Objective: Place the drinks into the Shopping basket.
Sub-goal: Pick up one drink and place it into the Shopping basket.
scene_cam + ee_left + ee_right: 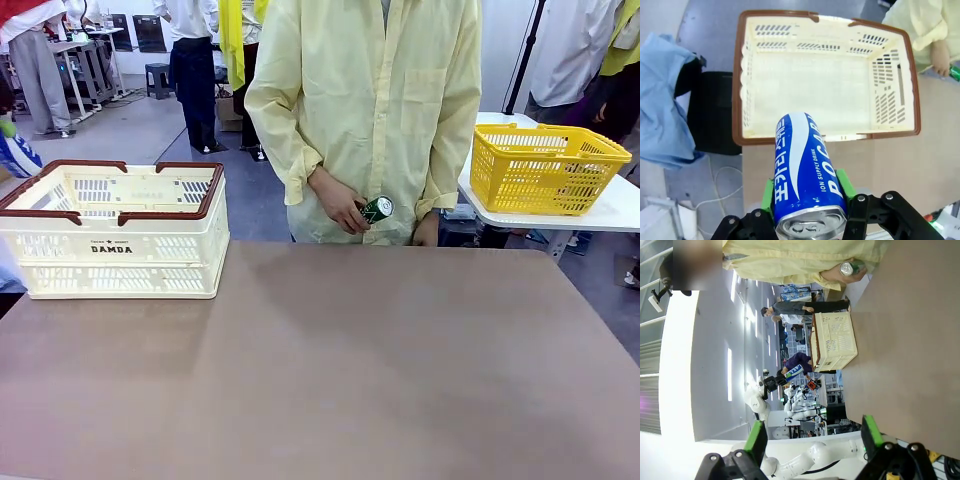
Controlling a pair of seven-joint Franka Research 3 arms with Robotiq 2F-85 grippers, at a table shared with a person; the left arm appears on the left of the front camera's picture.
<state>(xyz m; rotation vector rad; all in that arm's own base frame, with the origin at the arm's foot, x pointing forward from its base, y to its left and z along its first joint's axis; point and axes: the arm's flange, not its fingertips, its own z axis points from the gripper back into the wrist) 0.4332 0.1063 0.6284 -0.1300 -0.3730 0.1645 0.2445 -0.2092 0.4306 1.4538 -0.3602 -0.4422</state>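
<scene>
my left gripper [806, 191] clamps the blue can [802, 165], seemingly just short of the shopping basket [825, 136]; next i move it over the inside and let go. my right gripper [812, 437] gapes empty.

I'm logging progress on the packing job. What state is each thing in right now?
Blue can: gripped in the left pincer, not yet in the Shopping basket.
Left pincer: shut on the blue can.
Right pincer: open, empty.
Shopping basket: upright on the table, empty.
Green can: held in the person's hand.
Yellow mesh basket: upright on the side table, looks empty.
</scene>
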